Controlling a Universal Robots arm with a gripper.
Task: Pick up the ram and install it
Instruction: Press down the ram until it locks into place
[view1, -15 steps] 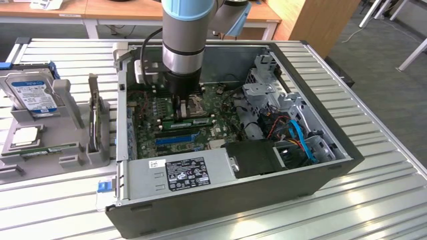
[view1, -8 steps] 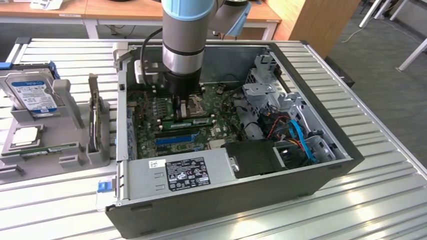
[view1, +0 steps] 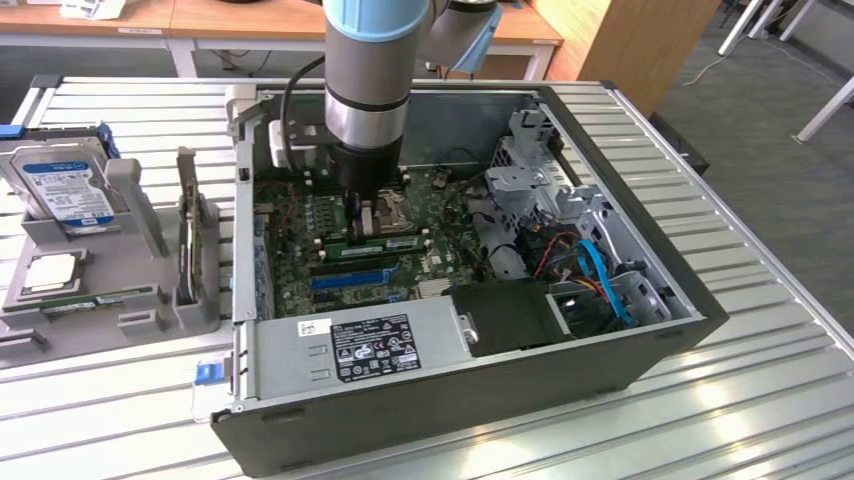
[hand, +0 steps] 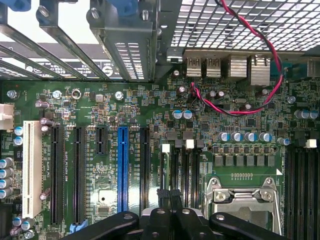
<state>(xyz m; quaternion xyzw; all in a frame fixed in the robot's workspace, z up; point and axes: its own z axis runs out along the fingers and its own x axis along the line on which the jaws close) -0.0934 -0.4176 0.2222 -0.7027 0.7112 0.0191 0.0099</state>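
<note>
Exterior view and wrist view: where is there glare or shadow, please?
Exterior view: light glares on the metal table slats, and the arm shades the motherboard inside the computer case. Wrist view: bright background washes out behind the vent grille; the board itself is evenly lit.

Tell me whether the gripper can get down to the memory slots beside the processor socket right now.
Probably yes. The gripper, shut, hangs directly above the black memory slots beside the processor socket; the case side is off, and the red and black wire loops well clear of them.
</note>
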